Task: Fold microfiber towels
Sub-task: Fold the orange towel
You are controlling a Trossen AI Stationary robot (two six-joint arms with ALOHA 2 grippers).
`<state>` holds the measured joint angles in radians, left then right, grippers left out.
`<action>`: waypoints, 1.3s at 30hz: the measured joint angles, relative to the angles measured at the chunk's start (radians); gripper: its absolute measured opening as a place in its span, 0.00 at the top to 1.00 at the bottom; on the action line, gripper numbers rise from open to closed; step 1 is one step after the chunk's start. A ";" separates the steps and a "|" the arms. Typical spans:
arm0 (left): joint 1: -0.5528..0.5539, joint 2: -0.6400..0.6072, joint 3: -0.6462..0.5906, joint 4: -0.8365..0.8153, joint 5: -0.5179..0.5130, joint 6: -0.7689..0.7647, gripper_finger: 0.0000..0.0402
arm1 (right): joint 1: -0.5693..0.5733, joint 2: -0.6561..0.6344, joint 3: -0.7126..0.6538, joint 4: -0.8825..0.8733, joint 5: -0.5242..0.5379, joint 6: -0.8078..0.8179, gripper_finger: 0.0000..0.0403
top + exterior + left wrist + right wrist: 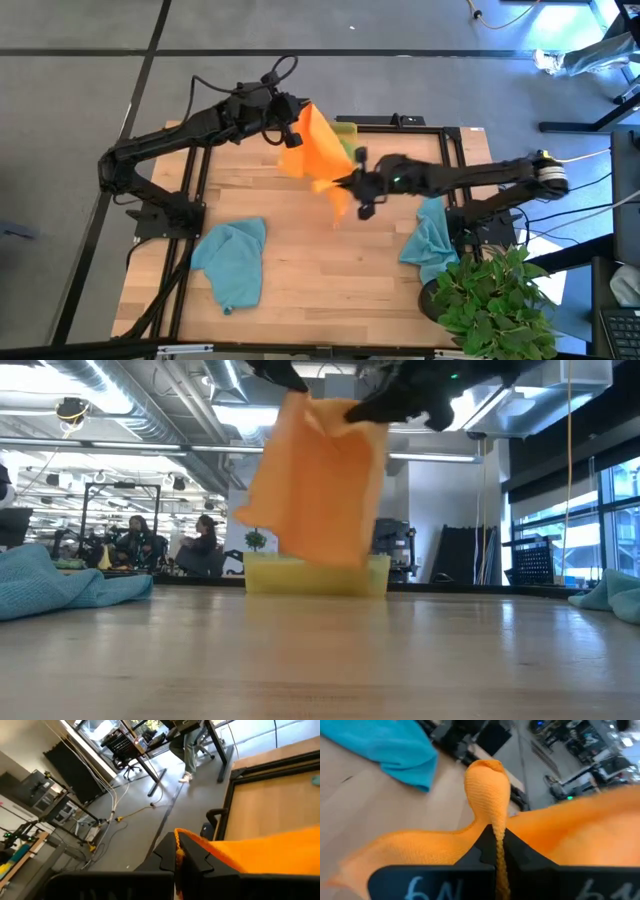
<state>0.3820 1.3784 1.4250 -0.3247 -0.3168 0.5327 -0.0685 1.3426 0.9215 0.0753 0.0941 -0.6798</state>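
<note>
High view shows you the orange towel (318, 150) lifted above the table's (300, 270) centre, toward twelve o'clock. Your left gripper (292, 128) and right gripper (350, 183) are both clamped tight on its edges.

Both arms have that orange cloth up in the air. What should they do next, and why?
Probably lower it flat onto the bare wood. The left gripper and right gripper are each shut on an edge of the orange towel, which hangs clear above the table, so it needs spreading before any fold.
</note>
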 joint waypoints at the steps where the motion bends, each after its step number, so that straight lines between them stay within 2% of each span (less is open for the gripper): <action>1: 0.000 -0.001 0.000 -0.023 0.000 0.000 1.00 | -0.019 -0.034 -0.019 0.001 -0.002 0.005 1.00; 6: -0.001 -0.001 0.000 -0.145 0.021 -0.023 1.00 | -0.136 -0.185 -0.138 0.002 -0.052 0.065 1.00; 11: -0.036 0.007 0.000 -0.281 0.133 -0.138 1.00 | -0.223 -0.269 -0.267 0.004 -0.160 0.168 1.00; 20: -0.234 0.007 -0.028 -0.436 0.152 -0.236 1.00 | -0.197 -0.274 -0.383 0.047 -0.436 0.314 1.00; 23: -0.293 0.006 -0.081 -0.449 0.152 -0.287 1.00 | -0.187 -0.274 -0.388 0.055 -0.490 0.346 0.99; 29: -0.394 0.007 -0.281 -0.417 0.153 -0.370 1.00 | -0.187 -0.271 -0.435 0.005 -0.490 0.361 0.99; 34: -0.434 0.007 -0.431 -0.301 0.182 -0.405 1.00 | -0.207 -0.268 -0.496 -0.022 -0.483 0.362 0.99; 36: -0.438 0.007 -0.471 -0.238 0.215 -0.413 1.00 | -0.213 -0.268 -0.516 -0.022 -0.421 0.377 0.99; 39: -0.437 0.007 -0.513 -0.135 0.258 -0.421 1.00 | -0.219 -0.268 -0.529 -0.020 -0.263 0.414 0.98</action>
<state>-0.0547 1.3857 0.9121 -0.4594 -0.0588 0.1114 -0.2874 1.0744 0.3930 0.0553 -0.1694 -0.2654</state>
